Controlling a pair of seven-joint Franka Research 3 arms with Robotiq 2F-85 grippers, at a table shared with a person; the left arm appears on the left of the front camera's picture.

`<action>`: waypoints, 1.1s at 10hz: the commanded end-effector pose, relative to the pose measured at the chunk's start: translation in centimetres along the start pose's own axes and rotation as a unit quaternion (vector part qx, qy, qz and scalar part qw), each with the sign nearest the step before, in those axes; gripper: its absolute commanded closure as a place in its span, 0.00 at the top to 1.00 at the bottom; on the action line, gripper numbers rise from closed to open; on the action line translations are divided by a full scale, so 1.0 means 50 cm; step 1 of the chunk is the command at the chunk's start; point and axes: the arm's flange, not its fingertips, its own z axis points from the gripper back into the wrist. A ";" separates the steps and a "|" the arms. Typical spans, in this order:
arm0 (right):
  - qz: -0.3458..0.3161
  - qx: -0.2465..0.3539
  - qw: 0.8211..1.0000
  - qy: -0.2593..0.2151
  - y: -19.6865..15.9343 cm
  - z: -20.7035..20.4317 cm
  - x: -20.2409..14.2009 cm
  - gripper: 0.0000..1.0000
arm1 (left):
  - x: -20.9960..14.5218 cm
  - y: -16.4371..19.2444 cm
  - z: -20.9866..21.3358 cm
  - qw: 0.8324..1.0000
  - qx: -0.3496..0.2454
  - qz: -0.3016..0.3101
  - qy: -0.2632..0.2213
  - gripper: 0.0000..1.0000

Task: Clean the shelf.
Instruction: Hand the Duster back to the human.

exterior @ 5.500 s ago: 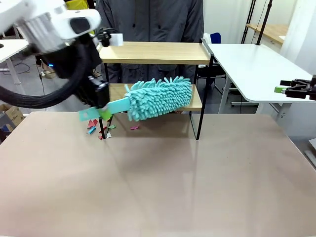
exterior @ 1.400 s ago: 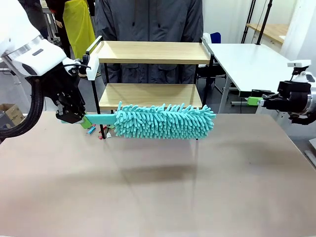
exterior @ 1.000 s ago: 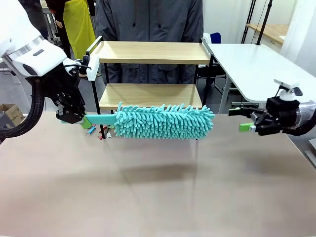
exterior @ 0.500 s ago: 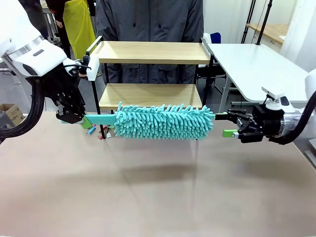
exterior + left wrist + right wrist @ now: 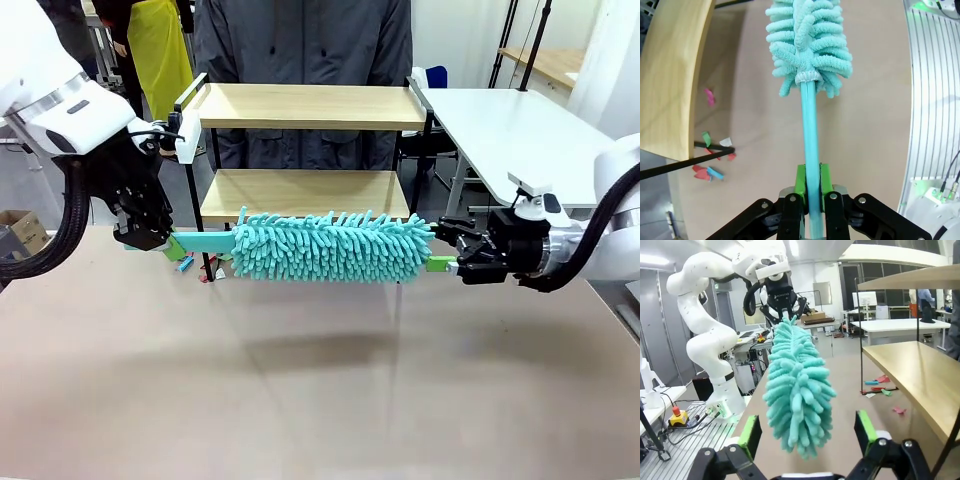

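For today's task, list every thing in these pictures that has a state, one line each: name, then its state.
Left gripper: shut on the duster handle.
Right gripper: open, jaws either side of the duster's free tip.
Duster: held level above the table, in front of the shelf.
Shelf: upright, both boards bare.
Paper scraps: scattered on the table by the shelf's leg.
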 end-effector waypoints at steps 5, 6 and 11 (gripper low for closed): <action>-0.029 0.029 0.999 -0.017 -0.013 -0.096 -0.010 1.00 | 0.001 -0.002 0.005 1.000 0.002 0.007 0.004 0.13; -0.032 0.037 0.999 -0.023 -0.016 -0.111 -0.011 1.00 | 0.001 -0.002 0.005 1.000 0.002 0.007 0.004 0.13; -0.052 0.058 0.997 -0.031 -0.032 -0.136 -0.009 0.40 | 0.001 -0.002 0.005 1.000 0.002 0.007 0.004 0.13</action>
